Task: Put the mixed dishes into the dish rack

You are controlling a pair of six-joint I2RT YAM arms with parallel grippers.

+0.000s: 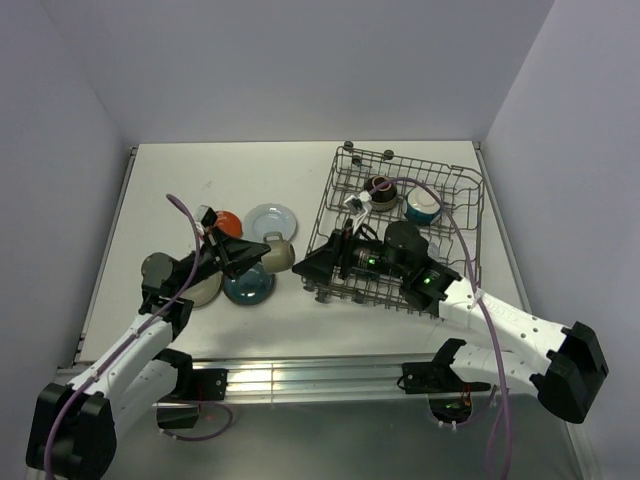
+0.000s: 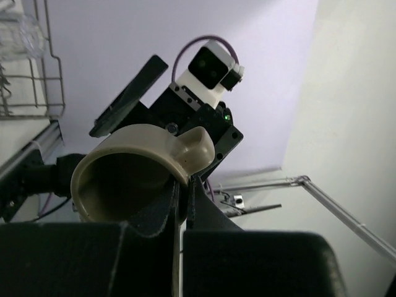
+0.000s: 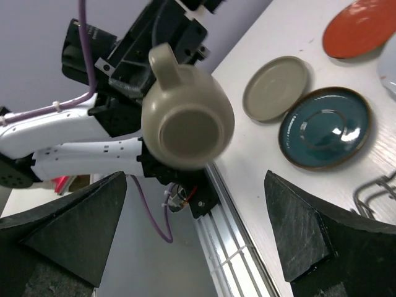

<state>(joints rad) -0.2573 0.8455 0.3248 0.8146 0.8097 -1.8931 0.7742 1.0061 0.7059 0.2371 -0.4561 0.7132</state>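
In the left wrist view, nearest the lens, the left claw (image 2: 184, 198) was clenched on the rim of a beige mug (image 2: 130, 179). The mug's wall was pinched between the two fingers, its mouth faced the camera and its handle pointed up. Beyond it hung the right arm (image 2: 198, 117). A corner of the dish rack (image 2: 37, 93) showed at the view's left edge, with a clear glass cup (image 2: 21, 31) in it.

In the right wrist view, the right claw (image 3: 195, 204) stood released, its dark fingers (image 3: 74, 229) wide apart at the bottom corners. The mug hung beyond the gap, base toward this camera, touching neither finger. On the white surface (image 3: 266, 161) a grey-beige plate (image 3: 275, 88) lay just beside a dark teal plate (image 3: 325, 127), with a red-orange plate (image 3: 361, 28) farther off.

From the top view, the mug was held between the two claws, just left of the rack's near left corner. The rack stood on the right half of the surface. A brown bowl (image 1: 380, 187) and a cream/teal bowl (image 1: 422, 207) sat side by side in its far part. A pale blue plate (image 1: 271, 217) lay on the surface left of the rack, beside the red-orange plate.
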